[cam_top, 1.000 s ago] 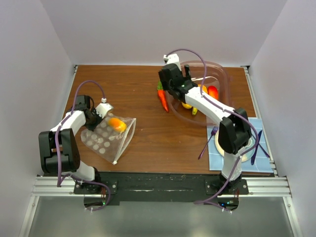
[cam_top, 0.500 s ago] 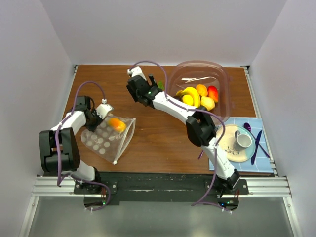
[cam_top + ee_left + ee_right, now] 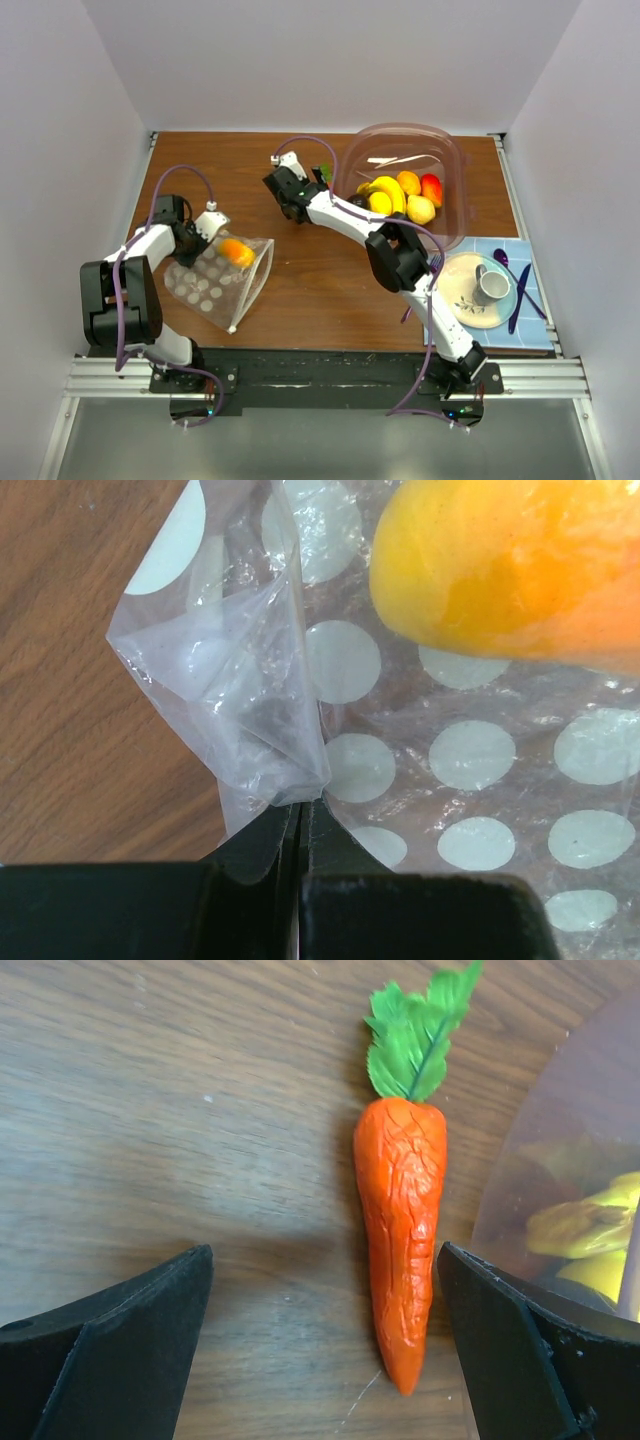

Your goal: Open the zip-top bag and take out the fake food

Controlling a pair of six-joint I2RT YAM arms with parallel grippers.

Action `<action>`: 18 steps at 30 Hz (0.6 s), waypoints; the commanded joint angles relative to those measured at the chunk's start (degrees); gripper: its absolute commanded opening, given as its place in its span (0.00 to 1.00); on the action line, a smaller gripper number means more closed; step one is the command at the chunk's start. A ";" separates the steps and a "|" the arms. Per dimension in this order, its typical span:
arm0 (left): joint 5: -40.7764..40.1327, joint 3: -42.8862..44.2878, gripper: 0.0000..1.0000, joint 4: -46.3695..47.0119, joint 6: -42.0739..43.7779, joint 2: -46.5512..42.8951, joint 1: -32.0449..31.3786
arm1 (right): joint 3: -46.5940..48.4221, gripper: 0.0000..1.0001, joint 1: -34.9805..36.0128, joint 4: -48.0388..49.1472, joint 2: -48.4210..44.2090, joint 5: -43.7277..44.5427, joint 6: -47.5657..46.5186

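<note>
At the near right of the counter [image 3: 300,290], a plate [image 3: 462,305] with a cup [image 3: 492,283] on it sits on a blue mat [image 3: 535,335]. Across on the left, the zip-top bag [image 3: 212,285] lies flat on the wood. One orange fruit [image 3: 236,251] is inside it, toward its far edge.

The left fingers [image 3: 270,880] are clenched on the bag at its far left corner. The left wrist view shows the two tips pressed together with a crumpled fold of dotted film pinched between them, and the fruit lying just beyond. The overhead view is too small to show that pinch.

Farther back, near mid-counter, the right fingers [image 3: 130,1340] are spread wide and hold nothing. The right wrist view shows a carrot [image 3: 400,1250] lying on the wood between the tips, nearer the right-hand one and just beside a clear curved wall. Its green leaves point away from the camera. Overhead, the arm covers nearly all of the carrot.

Farthest back on the right, the large clear bowl [image 3: 400,130] holds more fake food [image 3: 385,192] in yellow, orange and red.
</note>
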 commanded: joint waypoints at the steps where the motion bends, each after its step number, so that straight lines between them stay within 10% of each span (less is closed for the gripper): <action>1: 0.23 -0.76 0.00 1.49 0.30 0.26 0.17 | -0.77 0.99 -2.56 -0.91 -4.40 1.97 3.55; 15: 0.22 -0.50 0.00 2.01 0.47 1.14 0.34 | 0.89 0.98 -5.55 -3.20 -1.07 -13.04 9.88; 18: 0.23 -0.50 0.00 2.01 0.38 1.22 0.34 | -0.50 0.83 -5.63 -2.77 -0.62 -17.00 12.34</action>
